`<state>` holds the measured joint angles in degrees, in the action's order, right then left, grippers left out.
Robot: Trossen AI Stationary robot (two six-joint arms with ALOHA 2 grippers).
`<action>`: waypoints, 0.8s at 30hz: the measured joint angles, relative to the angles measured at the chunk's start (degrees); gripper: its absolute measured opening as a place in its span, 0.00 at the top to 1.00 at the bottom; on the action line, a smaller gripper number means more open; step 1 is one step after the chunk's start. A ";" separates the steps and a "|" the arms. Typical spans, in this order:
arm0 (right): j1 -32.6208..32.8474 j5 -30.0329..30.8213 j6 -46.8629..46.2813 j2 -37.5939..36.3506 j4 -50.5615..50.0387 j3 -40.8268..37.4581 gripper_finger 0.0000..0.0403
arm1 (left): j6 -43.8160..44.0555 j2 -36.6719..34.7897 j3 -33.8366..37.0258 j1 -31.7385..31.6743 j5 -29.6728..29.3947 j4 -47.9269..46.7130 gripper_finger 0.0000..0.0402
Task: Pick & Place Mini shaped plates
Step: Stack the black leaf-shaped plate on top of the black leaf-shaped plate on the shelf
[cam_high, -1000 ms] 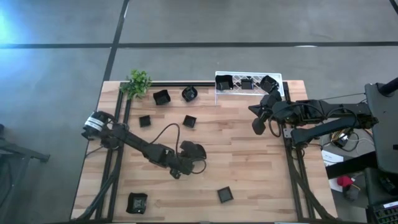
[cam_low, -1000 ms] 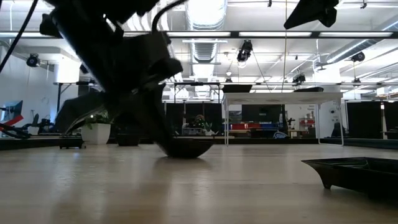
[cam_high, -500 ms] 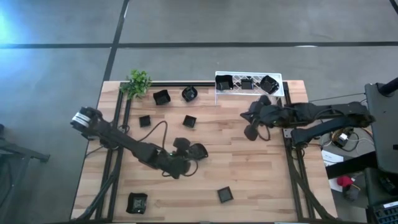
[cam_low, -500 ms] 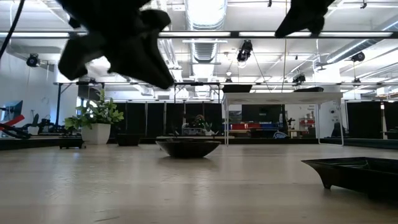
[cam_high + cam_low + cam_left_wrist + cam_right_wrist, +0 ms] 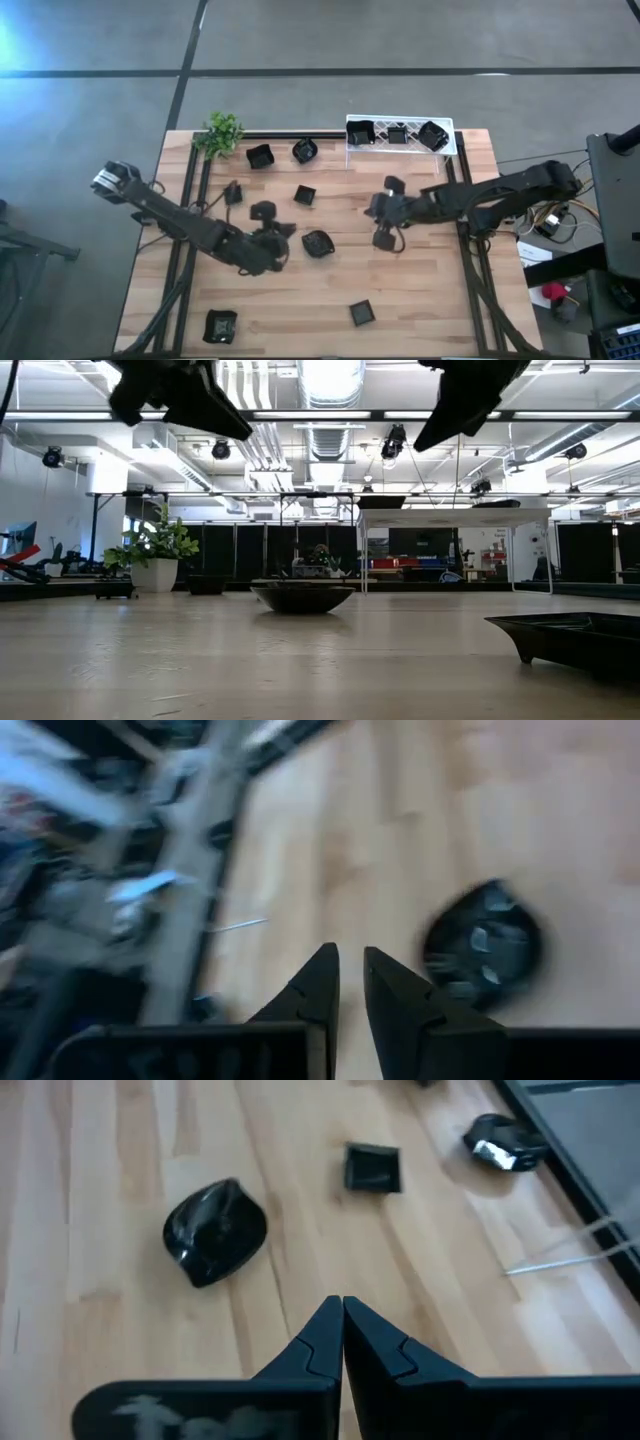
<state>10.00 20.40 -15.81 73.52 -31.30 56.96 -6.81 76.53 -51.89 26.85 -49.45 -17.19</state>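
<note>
The work surface is a light wood-plank table point(image 5: 420, 290) on a grey concrete floor crossed by dark lines. Left gripper point(image 5: 347, 982): fingers nearly closed with a narrow gap, holding nothing, raised above mid-table. Just beside it toward the right arm lies a round dark plate point(image 5: 317, 243), blurred in the left wrist view. Right gripper point(image 5: 341, 1328): fingers pressed together, empty, raised on the round plate's far side. The remaining mini shaped plates point(image 5: 304, 194) lie scattered: several beyond the left gripper near the green plant point(image 5: 222, 132), two nearer the front edge, three in the white lattice rack point(image 5: 400, 147) behind the right gripper. The low view shows a room with ceiling light strips, ducting and, probably, tables in the background.
</note>
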 joint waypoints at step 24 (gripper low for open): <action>-3.40 -7.76 -16.99 21.27 19.75 -0.10 0.83 | 3.33 -9.40 4.43 0.14 -5.12 1.20 0.88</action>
<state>6.60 12.64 -32.80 94.79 -11.55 56.86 -3.48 67.13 -47.46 26.98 -54.57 -15.99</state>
